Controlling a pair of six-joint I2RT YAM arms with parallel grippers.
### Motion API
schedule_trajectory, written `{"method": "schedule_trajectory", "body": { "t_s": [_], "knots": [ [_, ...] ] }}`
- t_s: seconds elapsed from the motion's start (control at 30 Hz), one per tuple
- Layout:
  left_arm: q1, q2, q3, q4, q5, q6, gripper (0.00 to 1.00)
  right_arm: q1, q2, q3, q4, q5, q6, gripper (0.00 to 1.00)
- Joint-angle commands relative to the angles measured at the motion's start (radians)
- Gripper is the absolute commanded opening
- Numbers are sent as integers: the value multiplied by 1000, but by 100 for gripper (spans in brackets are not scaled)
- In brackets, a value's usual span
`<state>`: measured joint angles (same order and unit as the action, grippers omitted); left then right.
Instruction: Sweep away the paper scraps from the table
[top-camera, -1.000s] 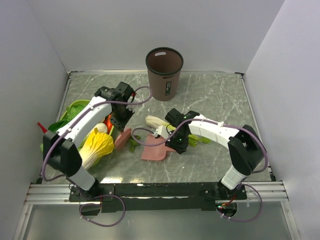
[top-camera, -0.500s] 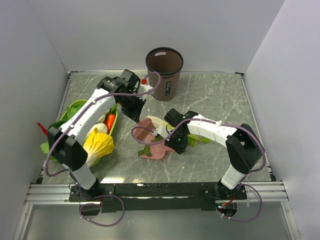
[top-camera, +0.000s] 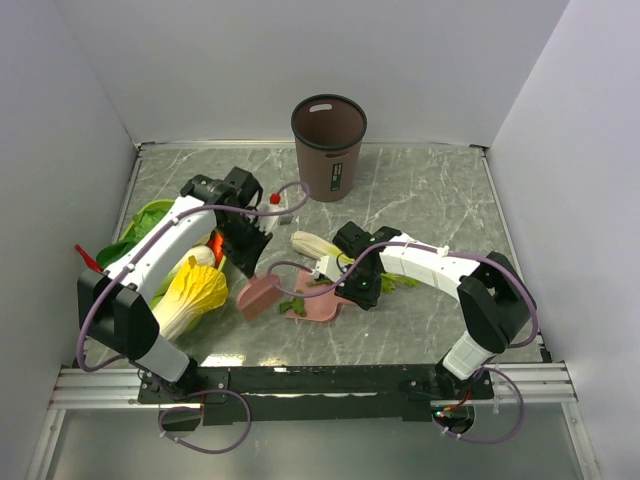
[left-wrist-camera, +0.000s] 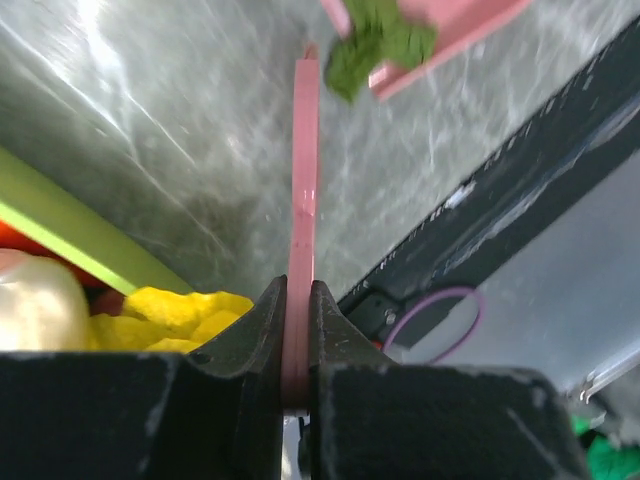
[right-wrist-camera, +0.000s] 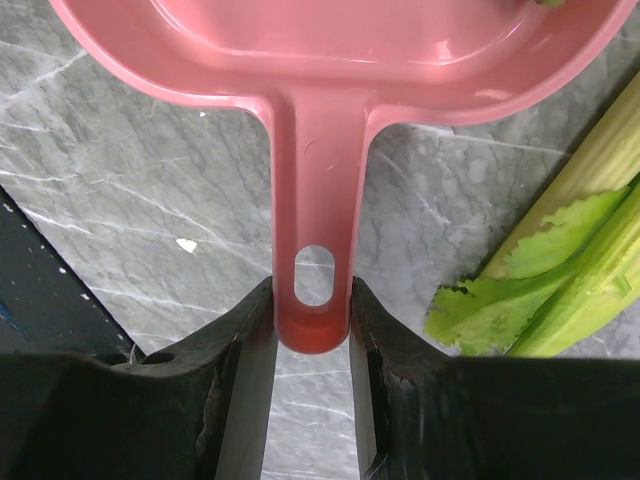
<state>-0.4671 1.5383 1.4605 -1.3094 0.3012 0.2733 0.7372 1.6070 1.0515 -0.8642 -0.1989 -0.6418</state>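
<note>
The shallow pink plastic dustpan (top-camera: 318, 308) lies flat on the grey-green marble-patterned surface (top-camera: 420, 195). In it sits a small clump of dark-green paper scraps (top-camera: 293, 305), ragged, crinkled and leaf-like, bunched at its open lip; I cannot tell whether any of them touch the surface. My right tool (right-wrist-camera: 312, 300) is clamped on the pan's smooth, slotted handle, with pale green ribbed celery stalks (right-wrist-camera: 570, 270) lying just beside it. My left tool (left-wrist-camera: 297, 300) is pressed together on a thin flat pink plastic blade (left-wrist-camera: 303, 170), whose far end stands just beside the scraps. A tall brown plastic bin (top-camera: 328, 147) stands upright near the far edge. At my left, a lime-green tray (top-camera: 150, 213) holds an orange-red vegetable, with a frilly yellow-green cabbage (top-camera: 195, 293) near it.
</note>
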Motion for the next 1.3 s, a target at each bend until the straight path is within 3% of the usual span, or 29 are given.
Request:
{"method": "schedule_trajectory", "body": {
  "t_s": [0.0, 0.17, 0.4, 0.57, 0.7, 1.0, 1.27],
  "knots": [
    [-2, -40, -64, -47, 55, 119, 1, 5, -30, -4, -4, 3, -6, 5],
    [-11, -14, -74, 45, 104, 73, 1, 4, -18, 7, -1, 0, 4, 5],
    [-64, 80, 78, 99, 179, 49, 1, 4, -25, 15, -4, -13, 14, 5],
    [-6, 49, 72, 96, 188, 63, 1, -7, -85, -21, 51, -25, 33, 4],
    [82, 23, 57, 99, 142, 21, 1, -7, -107, -42, 76, -59, 39, 4],
    [87, -93, 175, 234, 13, -6, 1, -21, -162, -111, 209, -119, 31, 2],
    [99, -93, 204, 331, -189, -71, 1, -56, -265, -143, 303, -145, 22, 1]
  ]
}}
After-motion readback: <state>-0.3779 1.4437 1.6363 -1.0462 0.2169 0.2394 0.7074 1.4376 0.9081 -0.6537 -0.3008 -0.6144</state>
